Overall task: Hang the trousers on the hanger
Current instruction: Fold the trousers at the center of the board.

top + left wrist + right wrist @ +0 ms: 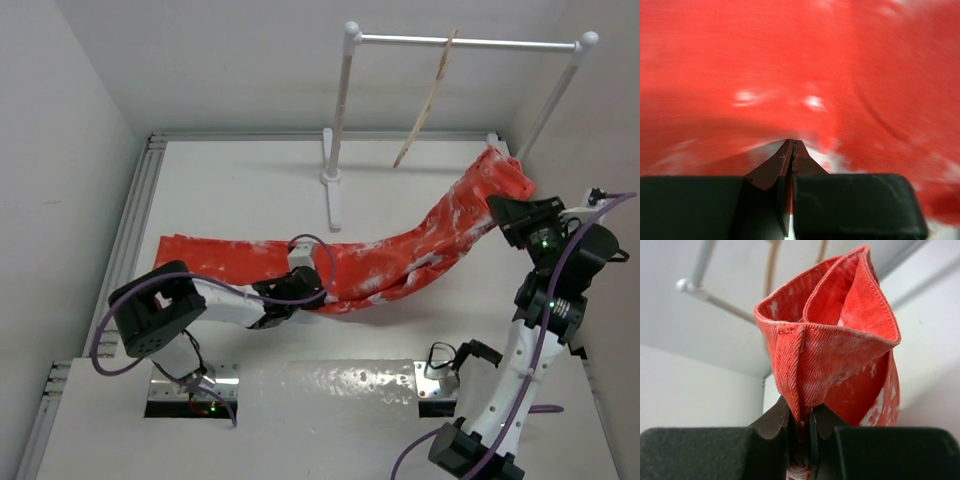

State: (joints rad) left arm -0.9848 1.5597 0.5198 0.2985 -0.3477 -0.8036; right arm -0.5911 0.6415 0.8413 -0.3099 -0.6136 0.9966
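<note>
The red-orange trousers (400, 255) with white blotches stretch across the table from the left to the far right, where one end is lifted. My right gripper (503, 212) is shut on that raised end; in the right wrist view a folded seam of the trousers (830, 340) is pinched between the fingertips (801, 421). My left gripper (305, 298) is at the near edge of the trousers' middle. Its jaws (792, 143) are shut with the trousers' edge (790, 75) drawn to their tips. The tan wooden hanger (428, 100) hangs on the rail, behind and above the trousers, and shows in the right wrist view (771, 270).
A white metal rail (465, 42) on two posts stands at the back; its left post (336, 120) and foot rise just behind the trousers' middle. White walls close in the table on the left, back and right. The rail also shows in the right wrist view (705, 296).
</note>
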